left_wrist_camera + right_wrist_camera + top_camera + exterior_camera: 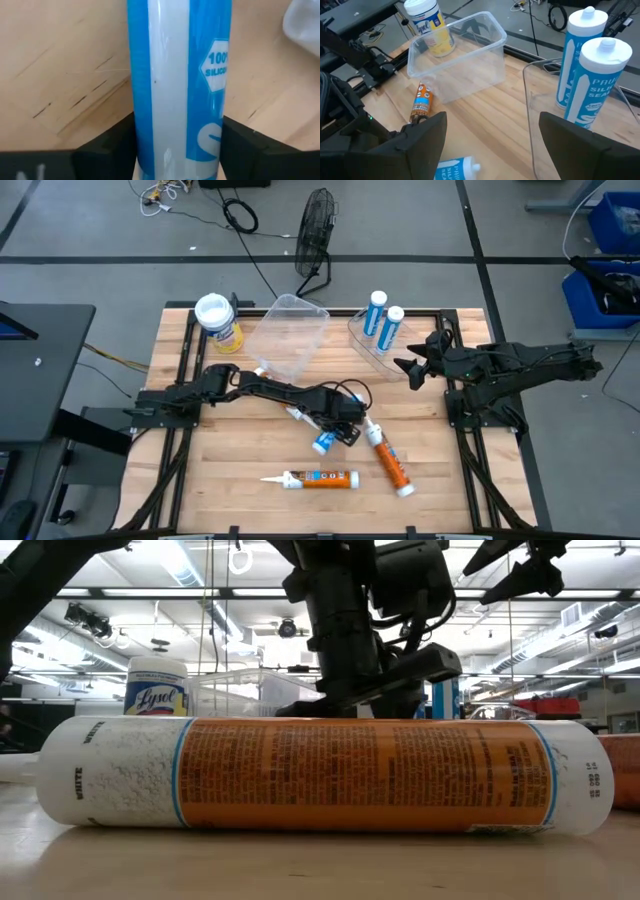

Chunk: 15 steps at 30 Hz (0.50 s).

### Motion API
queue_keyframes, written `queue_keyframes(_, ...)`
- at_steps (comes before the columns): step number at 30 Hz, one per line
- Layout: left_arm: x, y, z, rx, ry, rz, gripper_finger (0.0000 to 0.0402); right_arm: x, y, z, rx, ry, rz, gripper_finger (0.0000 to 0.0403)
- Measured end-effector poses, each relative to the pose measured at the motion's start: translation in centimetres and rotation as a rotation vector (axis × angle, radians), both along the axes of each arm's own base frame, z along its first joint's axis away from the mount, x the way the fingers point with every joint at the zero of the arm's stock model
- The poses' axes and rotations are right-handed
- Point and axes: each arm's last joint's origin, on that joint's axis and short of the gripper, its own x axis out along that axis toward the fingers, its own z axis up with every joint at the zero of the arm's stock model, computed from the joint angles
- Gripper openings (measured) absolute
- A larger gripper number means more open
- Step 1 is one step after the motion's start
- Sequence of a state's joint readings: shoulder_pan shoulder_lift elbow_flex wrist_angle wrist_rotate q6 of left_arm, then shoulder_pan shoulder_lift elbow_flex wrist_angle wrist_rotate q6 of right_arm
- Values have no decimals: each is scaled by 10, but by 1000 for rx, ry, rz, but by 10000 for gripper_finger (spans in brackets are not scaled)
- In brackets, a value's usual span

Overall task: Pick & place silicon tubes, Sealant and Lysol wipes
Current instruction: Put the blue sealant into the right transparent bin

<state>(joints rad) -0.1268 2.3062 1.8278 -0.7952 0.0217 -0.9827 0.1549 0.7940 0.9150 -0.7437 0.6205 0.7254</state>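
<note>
Table point(230, 490) of pale wood carries everything; sorted goods sit toward the far edge, unsorted ones near the front. Clear plastic bin point(290, 330) stands upright at far centre, empty as far as shows, probably the drop spot for what remains. A second clear container point(372, 352) to its right holds two blue silicone tubes point(384, 320) upright, nozzles up, so blue tubes seem to be grouped there. Lysol wipes point(219, 322), yellow canister with white lid, stands upright at the far left corner, just beside the upright bin, untouched. Two orange sealant tubes lie flat near the front: one point(322, 478) parallel to the front edge, one point(388, 461) angled, both waiting. Left gripper point(330, 432) is at table centre, fingers closed around a blue silicone tube point(180, 85) lying on the wood; judged a grasp before lifting. Right gripper point(412, 365) hovers beside the second container, fingers spread wide, empty, waiting.
</note>
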Motion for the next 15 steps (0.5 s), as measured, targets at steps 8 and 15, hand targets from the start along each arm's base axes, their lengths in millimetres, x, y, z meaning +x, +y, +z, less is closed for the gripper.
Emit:
queue_keyframes(8, -1, 0, 2, 35, -11, -88, 217, 0, 0, 0, -3, 2, 1, 320)
queue_keyframes(15, -7, 4, 43, 168, -58, -138, 217, -1, -1, 2, -35, -10, -8, 320)
